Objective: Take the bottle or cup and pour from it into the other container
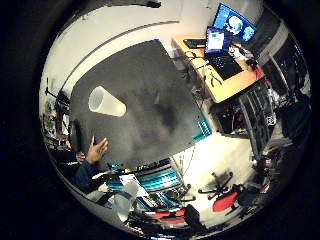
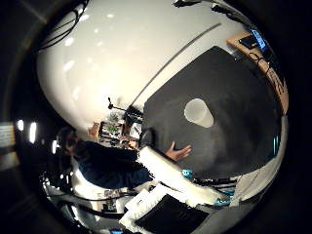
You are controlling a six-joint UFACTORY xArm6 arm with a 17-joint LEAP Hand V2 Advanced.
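Observation:
A translucent white cup [image 1: 105,100] is on a dark grey table [image 1: 150,75], far below the palm. I cannot tell whether it stands or lies. The right thumb side palm view shows the same cup [image 2: 198,112] alone on the dark table top [image 2: 229,83]. A straight white finger of my hand [image 2: 174,171] reaches across the right thumb side palm view, high above the table and away from the cup. Nothing is between the fingers.
A wooden desk [image 1: 225,80] with a laptop [image 1: 216,42] and a monitor [image 1: 232,20] stands beyond the table's far corner. Office chairs, one red [image 1: 228,198], stand on the pale floor beside the table. A tripod [image 2: 112,102] stands near the table's edge.

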